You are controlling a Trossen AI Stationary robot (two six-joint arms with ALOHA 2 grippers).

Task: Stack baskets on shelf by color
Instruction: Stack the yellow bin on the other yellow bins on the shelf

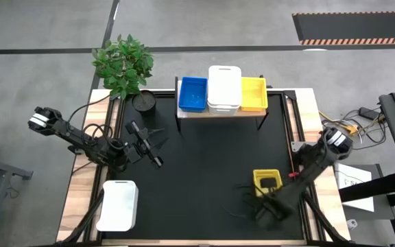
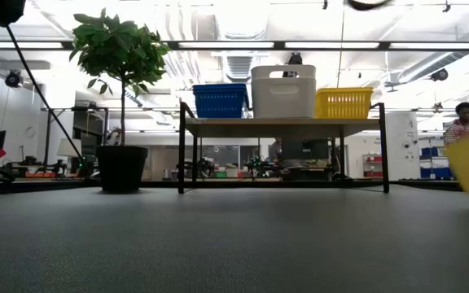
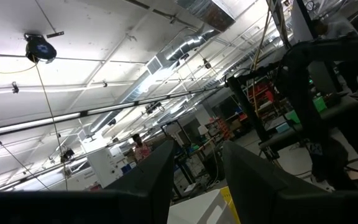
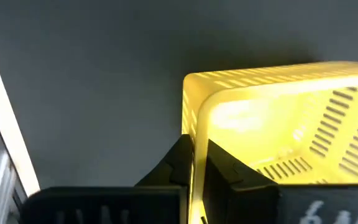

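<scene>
Your right tool (image 4: 197, 163) is at the near right of the black surface (image 1: 204, 171), fingers pressed together on the wall of a loose yellow basket (image 1: 267, 180). In the right wrist view one dark finger sits outside that wall and the other inside it, with the thin yellow rim between them. The basket sits low over the mat; you cannot tell from these views whether it touches the mat. In the low view it shows only as a yellow blur at the right edge.

Your left tool (image 1: 146, 143) is held over the left middle of the surface, near the black plant pot (image 1: 144, 102), fingers apart and holding nothing. Its wrist camera looks up at the ceiling and the room, with parts of the white and yellow shelf baskets showing between the fingers at the bottom edge.

On the shelf (image 1: 219, 113) at the far edge you have three spots filled: a blue basket (image 1: 193, 93) on the left, a white basket stack (image 1: 224, 88) in the middle standing taller than its neighbours, and a yellow shelf basket (image 1: 253, 93) on the right. They stand side by side, close together.

A white object (image 1: 118, 205) lies at the near left corner of the surface; you cannot tell whether it is a basket.

A person (image 2: 461, 124) stands far back in the room.
</scene>
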